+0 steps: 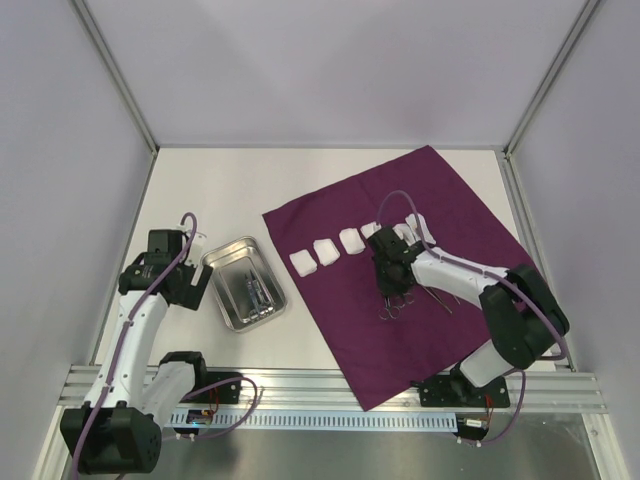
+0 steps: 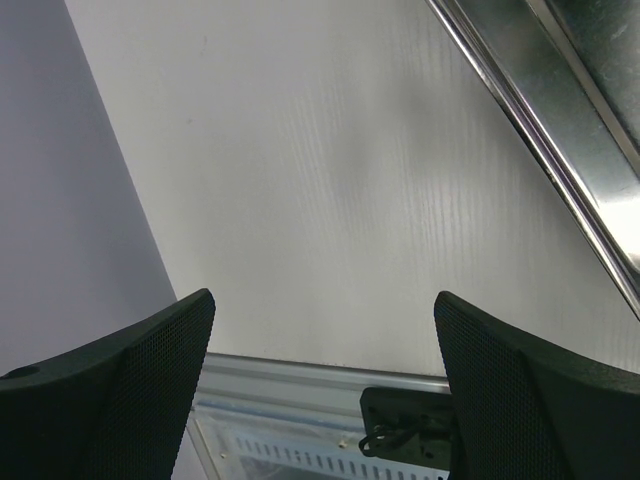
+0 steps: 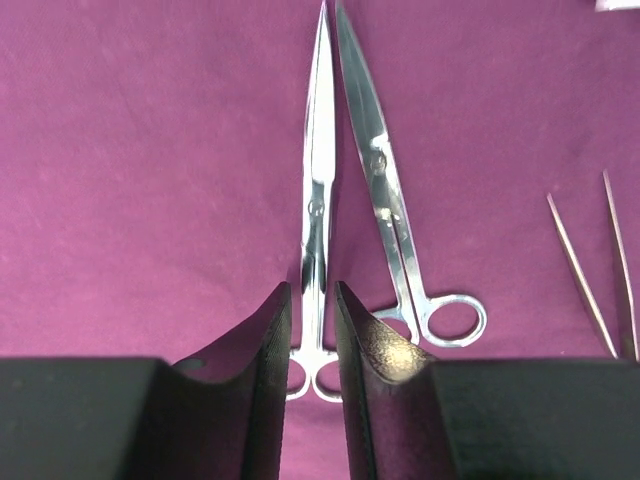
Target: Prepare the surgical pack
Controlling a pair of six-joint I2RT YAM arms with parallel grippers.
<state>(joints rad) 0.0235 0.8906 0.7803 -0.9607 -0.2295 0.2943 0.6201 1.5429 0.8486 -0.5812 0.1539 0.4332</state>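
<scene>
The dark purple cloth (image 1: 450, 190) lies flat as a sheet at the right. A row of white gauze pads (image 1: 327, 250) sits on it. My right gripper (image 1: 390, 290) is low over the cloth. In the right wrist view its jaws (image 3: 312, 290) stand narrowly apart astride the shank of steel scissors (image 3: 318, 180) that lie on the cloth (image 3: 150, 150). Steel scissors (image 3: 385, 190) lie beside them, and tweezers (image 3: 585, 270) further right. The shiny steel tray (image 1: 215, 265) holds more instruments (image 1: 255, 290). My left gripper (image 1: 192, 285) is open and empty beside the tray's left rim (image 2: 560, 130).
Grey walls and aluminium posts (image 1: 120, 80) enclose the table. An aluminium rail (image 1: 330, 385) runs along the near edge and also shows in the left wrist view (image 2: 300, 380). Bare white table (image 2: 330, 170) lies under the left gripper.
</scene>
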